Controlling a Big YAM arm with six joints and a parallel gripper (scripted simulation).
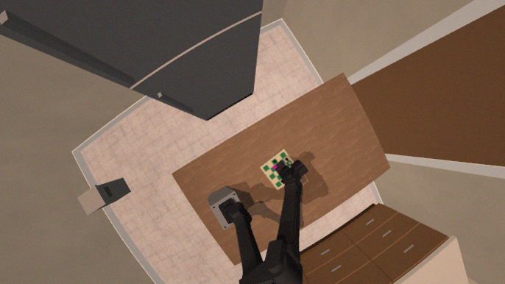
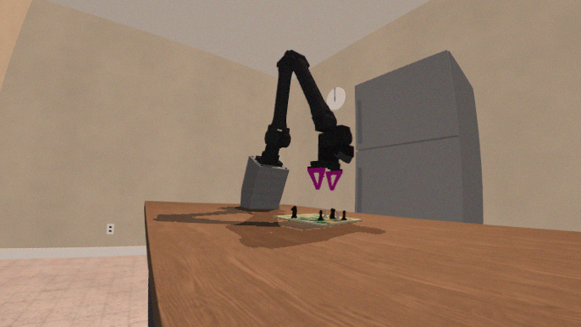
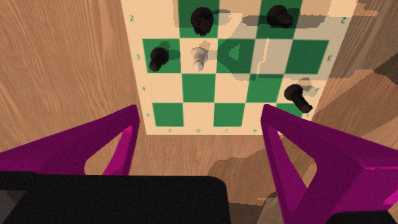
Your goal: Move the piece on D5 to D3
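gripper (image 3: 200,145) hangs well above the board (image 3: 150,75), magenta fingers spread wide, nothing between them. white piece (image 3: 199,57) stands ahead of the gripper and about in line with the middle of the gap, upright on the light square in row 3, column d as far as the edge letters can be read — so the placement looks made, base seemingly inside the square.

neighbours: a dark pawn (image 3: 158,58) just beside it on the green square, a dark piece (image 3: 202,21) one row beyond, another (image 3: 279,16) further right, one more (image 3: 297,97) close ahead of the right finger.

judgement — step in hand is the retreat. go straight up and back, fingers kept wide, no sideways sweep over the pieces; that near right piece is the one to mind.
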